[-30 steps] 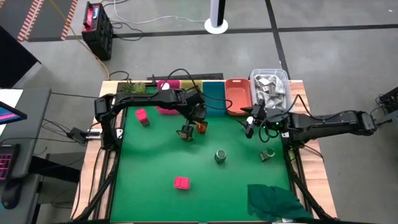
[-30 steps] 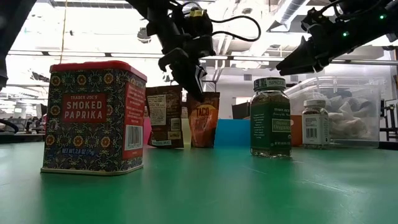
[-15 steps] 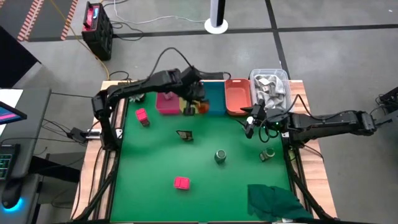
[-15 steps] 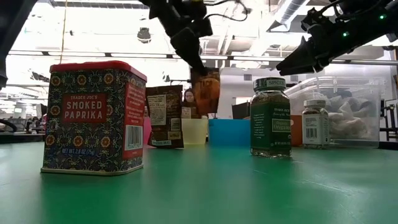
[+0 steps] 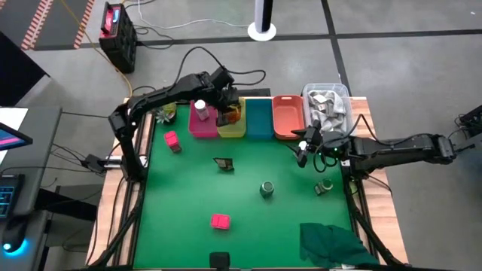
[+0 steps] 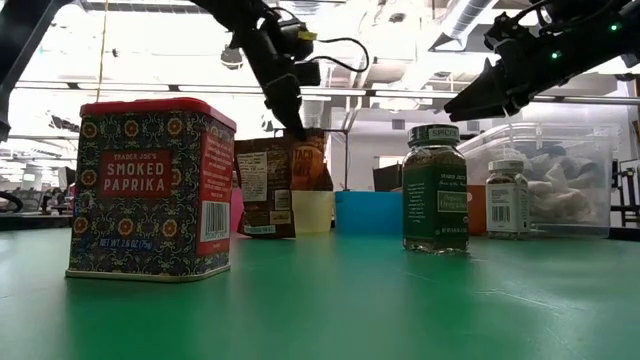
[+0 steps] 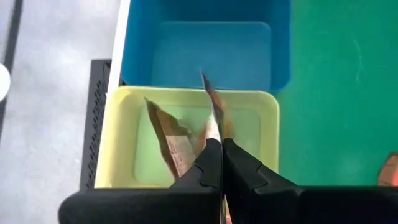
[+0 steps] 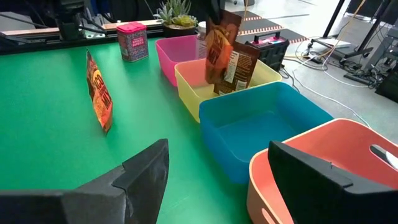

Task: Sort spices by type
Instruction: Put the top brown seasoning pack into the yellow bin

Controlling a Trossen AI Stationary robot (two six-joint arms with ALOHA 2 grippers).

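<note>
Over the yellow bin (image 5: 232, 125) at 12 o'clock of the table, left gripper (image 7: 217, 167) pinches an orange-brown packet (image 7: 213, 118), hanging into the bin beside another packet (image 7: 169, 138). Right gripper (image 8: 217, 168) hovers at 3 o'clock, fingers apart, empty.

The red tin (image 6: 150, 190) in the low view reads "TRADER JOE'S SMOKED PAPRIKA" on its front, with "NET WT. 2.6 OZ (75g)" along the bottom edge; the side carries a barcode; the green-lidded jar (image 6: 435, 190) has a dark label whose small print is too fine to read.
</note>
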